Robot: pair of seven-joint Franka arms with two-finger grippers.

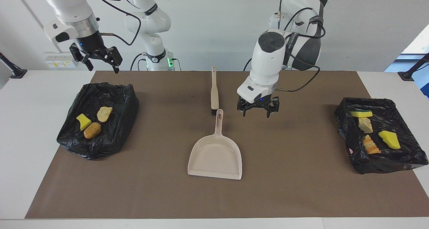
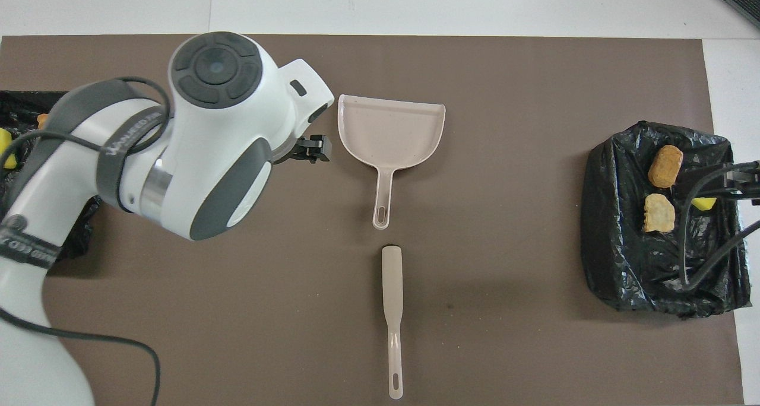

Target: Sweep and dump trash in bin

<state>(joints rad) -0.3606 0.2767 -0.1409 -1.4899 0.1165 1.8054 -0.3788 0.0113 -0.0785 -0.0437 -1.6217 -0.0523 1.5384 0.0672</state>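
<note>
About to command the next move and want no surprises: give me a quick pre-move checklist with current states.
1. Left gripper open and empty, over the mat beside the dustpan handle: ok.
2. Right gripper open and empty, above the bin at its end: ok.
3. Dustpan flat on the mat, pan empty: ok.
4. Brush lying on the mat, nearer to the robots than the dustpan, ungripped: ok.
5. Loose trash on the mat: none seen, all chunks in the two bins: ok.
</note>
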